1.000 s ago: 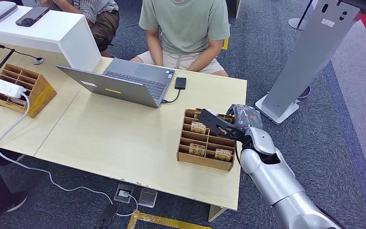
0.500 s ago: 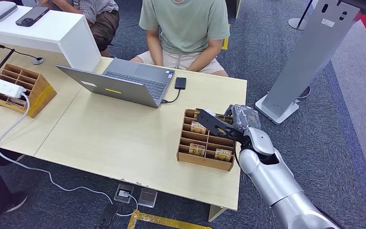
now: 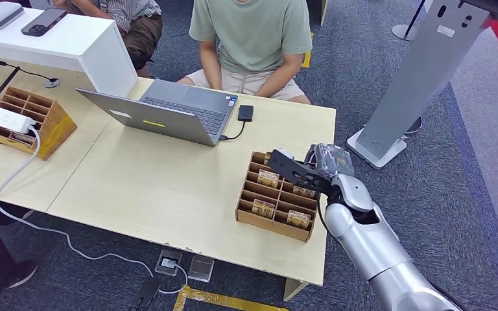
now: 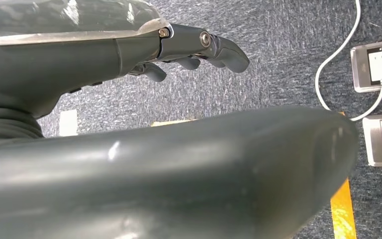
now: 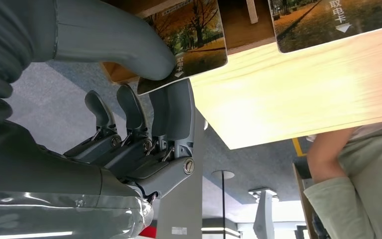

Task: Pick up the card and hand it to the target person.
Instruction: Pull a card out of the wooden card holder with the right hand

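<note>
Card (image 5: 191, 42) pinched between thumb and fingers (image 5: 171, 107) of my right hand (image 3: 296, 172), at the far right corner of the wooden divider box (image 3: 275, 196). Box sits on the table (image 3: 168, 188), which the person in green (image 3: 253, 39) faces. My left hand (image 4: 199, 50): fingers loosely curled, holding nothing.

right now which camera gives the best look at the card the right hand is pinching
The right wrist view: the card sits close up, pinched between the right hand's thumb and fingers, its autumn-tree print clear. In the head view the hand covers that spot over the cardboard tray. The left wrist view looks at carpet.
</note>
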